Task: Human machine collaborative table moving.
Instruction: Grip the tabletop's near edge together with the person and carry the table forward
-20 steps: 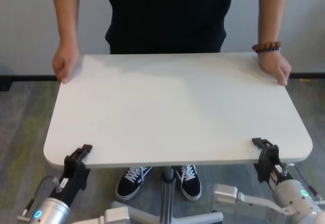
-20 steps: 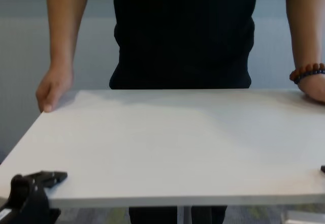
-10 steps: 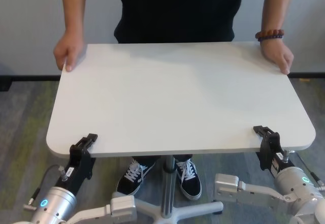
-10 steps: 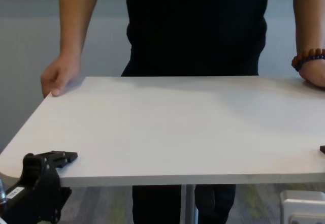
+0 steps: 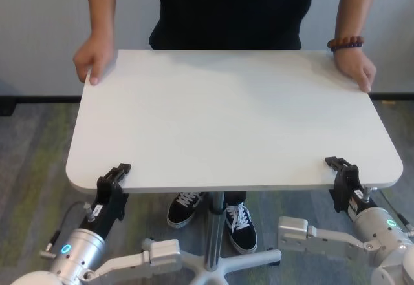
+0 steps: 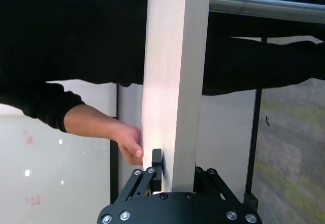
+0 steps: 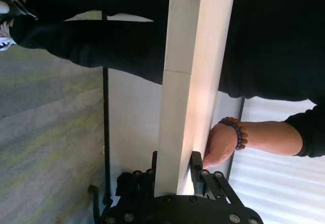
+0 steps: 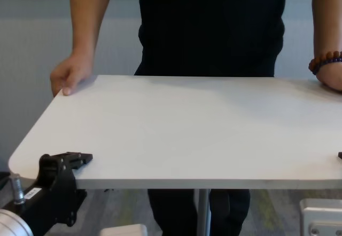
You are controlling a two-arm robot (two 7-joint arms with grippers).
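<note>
1. While the human [image 5: 226, 7] grips the counter's [image 5: 233, 117] far corners, the left end effector [image 5: 115, 176] and right end effector [image 5: 339, 170] each pinch the counter's near edge, one beside each near corner.
2. The shared carry looks mid-way; the counter stands between robot and human.
3. Next, both arms likely need to follow the counter evenly, without twisting it.
4. No brand or writing is legible.

No readable text anywhere — a small white tag on the left gripper [image 5: 111, 188] shows marks too tiny to read.
</note>
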